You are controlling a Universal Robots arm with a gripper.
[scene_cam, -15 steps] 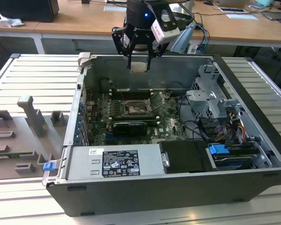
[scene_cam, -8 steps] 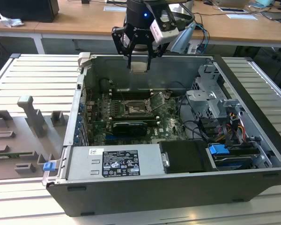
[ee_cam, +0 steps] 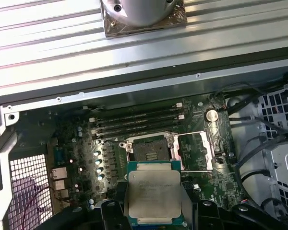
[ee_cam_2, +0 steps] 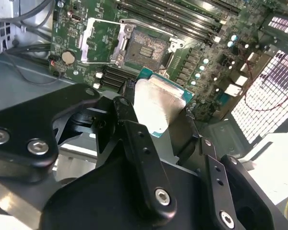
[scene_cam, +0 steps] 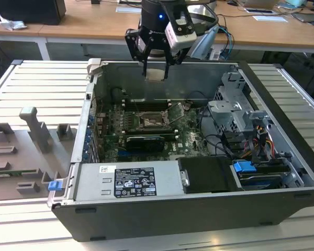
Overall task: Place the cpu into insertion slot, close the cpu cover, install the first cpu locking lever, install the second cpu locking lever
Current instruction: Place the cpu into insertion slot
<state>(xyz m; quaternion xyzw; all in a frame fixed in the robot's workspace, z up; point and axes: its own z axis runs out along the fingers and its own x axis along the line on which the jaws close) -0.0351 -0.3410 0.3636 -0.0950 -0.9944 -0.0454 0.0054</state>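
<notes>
Nearest item, second wrist view: gripper (ee_cam_2: 157,109), black fingers drawn narrow on the cpu (ee_cam_2: 158,103), pinching two opposite edges, silver top toward the wrist cameras.

Location: upper middle of the exterior view, over the far wall of the open computer case (scene_cam: 199,214).

Item: insertion slot (scene_cam: 149,121), bare, at frame centre, directly below the held chip in the frame.

Item: cpu cover (scene_cam: 176,111), hinged open, just at the slot's exterior-view right.

Placement not yet done.
</notes>
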